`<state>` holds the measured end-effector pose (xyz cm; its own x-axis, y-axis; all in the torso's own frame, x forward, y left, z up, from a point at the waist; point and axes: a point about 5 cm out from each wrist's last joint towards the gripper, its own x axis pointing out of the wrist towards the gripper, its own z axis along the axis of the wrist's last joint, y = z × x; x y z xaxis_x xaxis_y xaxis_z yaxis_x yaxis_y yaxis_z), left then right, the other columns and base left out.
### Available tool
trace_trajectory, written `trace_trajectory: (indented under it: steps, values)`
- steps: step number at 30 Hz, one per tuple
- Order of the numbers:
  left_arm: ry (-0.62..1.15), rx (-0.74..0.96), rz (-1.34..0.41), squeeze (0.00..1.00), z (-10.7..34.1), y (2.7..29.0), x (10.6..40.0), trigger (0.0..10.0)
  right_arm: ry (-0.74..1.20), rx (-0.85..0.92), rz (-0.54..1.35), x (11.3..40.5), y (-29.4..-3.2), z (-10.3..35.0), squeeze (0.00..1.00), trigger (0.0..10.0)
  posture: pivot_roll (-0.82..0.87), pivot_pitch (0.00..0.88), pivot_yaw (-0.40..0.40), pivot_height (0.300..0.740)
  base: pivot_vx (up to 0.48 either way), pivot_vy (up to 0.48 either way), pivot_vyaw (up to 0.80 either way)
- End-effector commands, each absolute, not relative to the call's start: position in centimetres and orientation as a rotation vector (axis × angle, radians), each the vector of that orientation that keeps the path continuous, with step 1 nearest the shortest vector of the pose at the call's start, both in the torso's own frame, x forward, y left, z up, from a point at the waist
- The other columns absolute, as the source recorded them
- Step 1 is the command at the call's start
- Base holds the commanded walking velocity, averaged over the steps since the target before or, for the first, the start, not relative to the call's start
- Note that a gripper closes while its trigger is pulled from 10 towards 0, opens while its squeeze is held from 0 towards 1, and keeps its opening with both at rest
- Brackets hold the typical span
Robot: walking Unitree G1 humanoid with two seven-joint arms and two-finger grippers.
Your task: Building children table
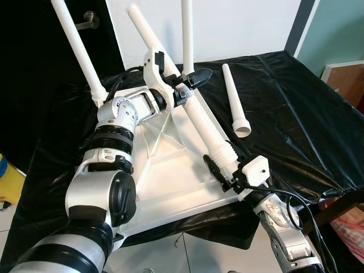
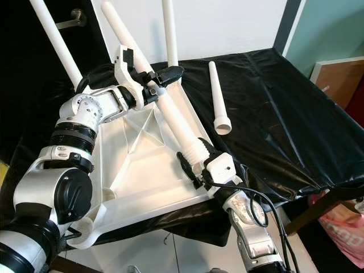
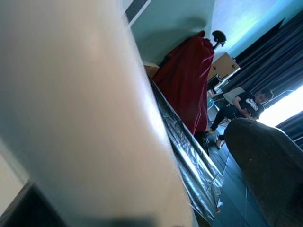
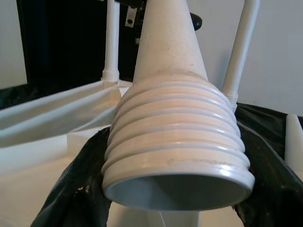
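The white tabletop [image 1: 170, 182] lies upside down on a black cloth [image 1: 296, 114]. Two white legs stand upright in it, one at the left [image 1: 79, 48] and one at the back [image 1: 187, 34]. A third leg [image 1: 199, 114] slants over the tabletop, held only at its lower end. My left gripper [image 1: 185, 85] is open around its upper shaft. My right gripper [image 1: 224, 162] is shut on its ribbed, threaded lower end [image 4: 175, 142], with black fingers [image 4: 75, 189] on either side, near the tabletop's front right corner. A fourth leg [image 1: 234, 99] lies loose on the cloth to the right.
A dark door with a handle [image 1: 88, 21] stands behind at the left. A wooden box [image 1: 347, 79] sits at the far right, a pink bag [image 1: 352, 233] lower right, a yellow object [image 1: 8, 182] on the floor at left. A seated person [image 3: 246, 106] is far off.
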<state>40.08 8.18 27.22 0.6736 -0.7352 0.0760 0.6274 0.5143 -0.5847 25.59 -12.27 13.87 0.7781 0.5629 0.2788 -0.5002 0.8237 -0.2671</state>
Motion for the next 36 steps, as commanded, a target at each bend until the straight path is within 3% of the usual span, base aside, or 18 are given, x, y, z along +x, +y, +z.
trace_trajectory:
  steps: [1, 7, 8, 10, 11, 26, 27, 29, 30, 32, 33, 36]
  values:
    - [0.156, -0.626, -0.874, 0.00, 28.0, 8.2, 40.1, 10.0, -0.373, -0.190, 0.587, 25.5, -12.3, 14.2, 0.00, 10.0, -0.26, 0.014, 0.066, 0.740, 0.000, 0.000, 0.00]
    - [0.141, -0.629, -0.838, 0.00, 28.3, 9.3, 40.6, 10.0, -0.373, -0.206, 0.596, 25.5, -12.2, 14.4, 0.00, 10.0, -0.27, 0.020, 0.075, 0.740, 0.000, 0.000, 0.00]
    - [0.140, -0.630, -0.829, 0.00, 28.2, 9.5, 40.7, 6.7, -0.373, -0.202, 0.596, 25.4, -12.1, 14.3, 0.00, 10.0, -0.27, 0.022, 0.078, 0.740, 0.000, 0.000, 0.00]
    - [0.141, -0.630, -0.825, 0.00, 28.1, 9.7, 40.8, 6.7, -0.373, -0.200, 0.596, 25.4, -12.0, 14.3, 0.00, 10.0, -0.27, 0.022, 0.078, 0.740, 0.000, 0.000, 0.00]
    - [0.140, -0.630, -0.826, 0.00, 28.0, 9.7, 40.8, 0.0, -0.371, -0.197, 0.598, 25.3, -11.9, 14.3, 0.00, 10.0, -0.27, 0.024, 0.076, 0.740, 0.000, 0.000, 0.00]
    - [0.129, -0.654, -0.816, 0.00, 28.2, 9.9, 40.8, 0.0, -0.363, -0.159, 0.580, 25.7, -12.0, 14.5, 0.00, 10.0, -0.27, 0.028, 0.070, 0.740, 0.000, 0.000, 0.00]
    - [0.108, -0.633, -0.827, 0.00, 28.7, 9.8, 40.8, 0.0, -0.363, -0.142, 0.569, 25.8, -12.2, 14.6, 1.00, 10.0, -0.26, 0.029, 0.065, 0.740, 0.000, 0.000, 0.00]
    - [0.100, -0.622, -0.827, 0.00, 29.0, 9.8, 40.7, 0.0, -0.363, -0.133, 0.565, 25.9, -12.3, 14.7, 1.00, 10.0, -0.26, 0.029, 0.065, 0.740, 0.000, 0.000, 0.00]
    - [0.088, -0.607, -0.828, 0.00, 29.2, 9.7, 40.7, 1.8, -0.365, -0.127, 0.558, 25.9, -12.3, 14.8, 1.00, 10.0, -0.26, 0.030, 0.064, 0.740, 0.000, 0.000, 0.00]
    - [0.075, -0.590, -0.827, 0.00, 29.5, 9.7, 40.7, 1.8, -0.365, -0.123, 0.553, 25.9, -12.4, 14.8, 1.00, 10.0, -0.26, 0.030, 0.064, 0.740, 0.000, 0.000, 0.00]
    - [0.062, -0.570, -0.824, 0.00, 30.0, 9.6, 40.6, 10.0, -0.363, -0.120, 0.545, 26.0, -12.6, 14.9, 1.00, 10.0, -0.26, 0.033, 0.061, 0.740, 0.000, 0.000, 0.00]
    - [0.012, -0.573, -0.809, 0.00, 31.1, 9.7, 40.6, 10.0, -0.359, -0.103, 0.523, 26.1, -12.9, 15.0, 1.00, 10.0, -0.26, 0.036, 0.059, 0.740, 0.000, 0.000, 0.00]
